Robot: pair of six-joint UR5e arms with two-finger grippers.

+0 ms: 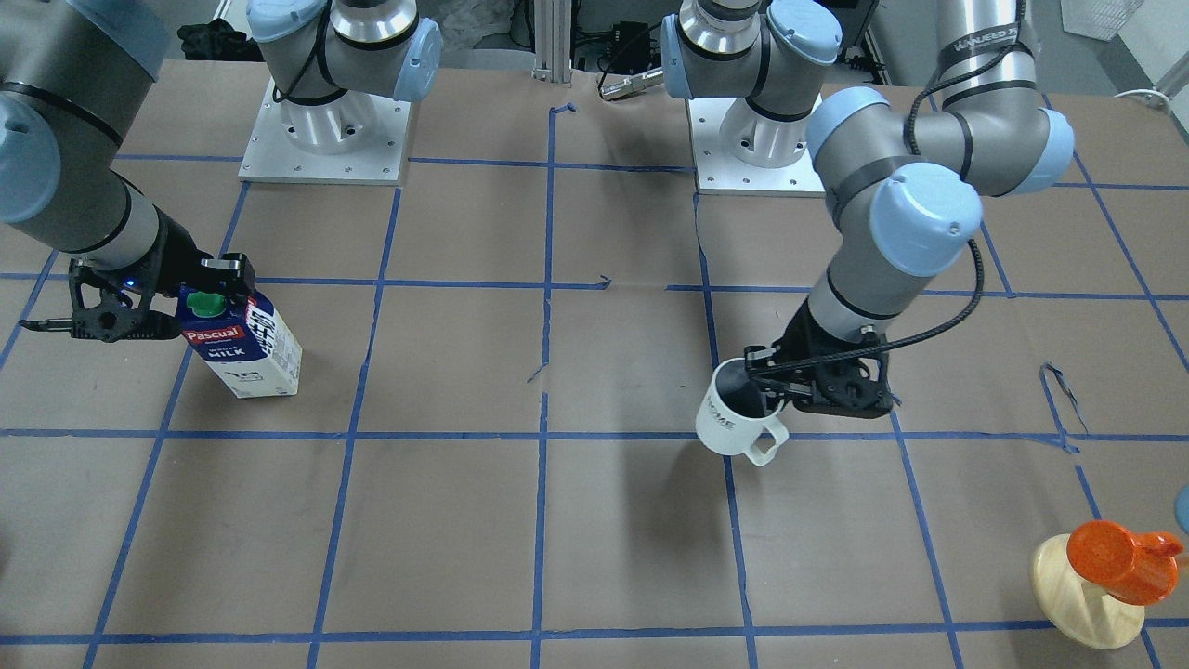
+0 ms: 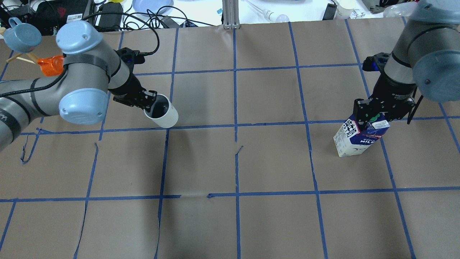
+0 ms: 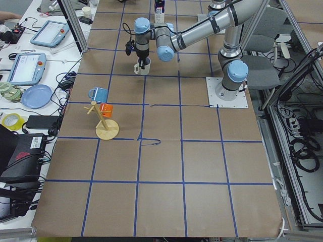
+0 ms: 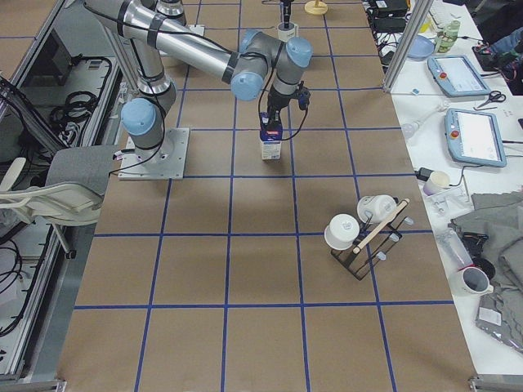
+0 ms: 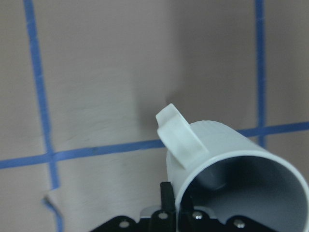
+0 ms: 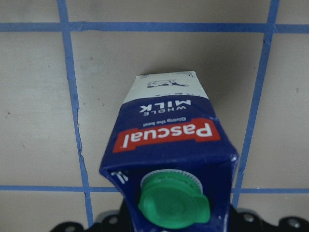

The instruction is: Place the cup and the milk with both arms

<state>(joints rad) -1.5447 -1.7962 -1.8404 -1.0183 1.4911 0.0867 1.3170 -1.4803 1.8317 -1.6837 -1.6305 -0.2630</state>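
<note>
The left tool [image 1: 760, 373] is pinching the tilted cup [image 1: 732, 420] by its rim above the surface [image 1: 557, 520], and the right tool [image 1: 212, 286] is clamping the leaning milk [image 1: 243, 351], seemingly just grounded, so either may be toppling on release.

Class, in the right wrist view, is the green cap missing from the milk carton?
No, the green cap sits on the top of the milk carton.

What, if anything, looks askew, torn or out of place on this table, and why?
The white mug hangs tilted in the left gripper, which pinches its rim, so its mouth slants rather than facing up. A strip of blue tape has peeled loose and curls on the brown surface, and the tape is broken near the table's middle.
</note>
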